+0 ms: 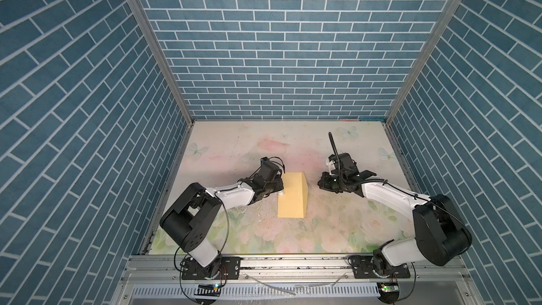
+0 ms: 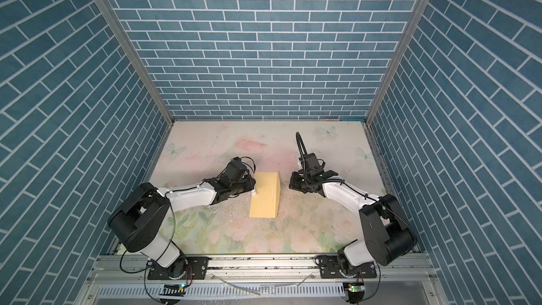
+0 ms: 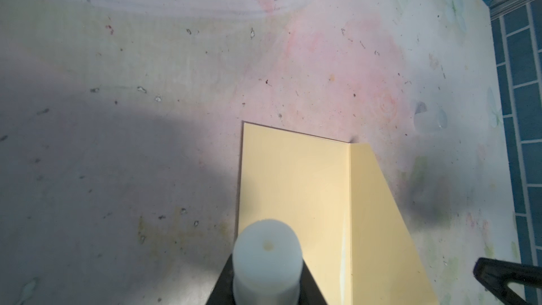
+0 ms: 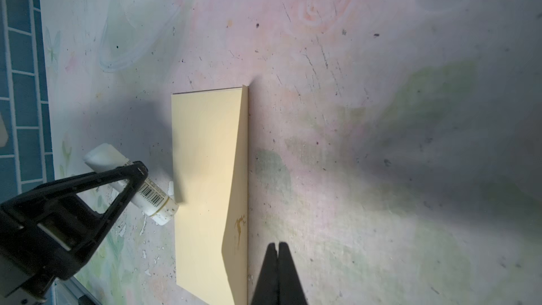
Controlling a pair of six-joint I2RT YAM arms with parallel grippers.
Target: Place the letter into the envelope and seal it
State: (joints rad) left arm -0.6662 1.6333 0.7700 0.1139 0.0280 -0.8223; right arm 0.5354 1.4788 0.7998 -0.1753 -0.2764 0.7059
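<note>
The left gripper (image 1: 275,188) clamps the glue stick (image 4: 146,195), its tip low at the left edge of the envelope (image 1: 291,198). The right gripper (image 4: 278,247), pinched shut and empty, hovers just right of the half-raised flap (image 4: 238,177). No letter shows; it is probably inside. Gluing looks like the step in hand: stroke lightly along the flap's landing strip, or the envelope will skid on the surface (image 1: 322,230). The right gripper could pin 1 corner.
</note>
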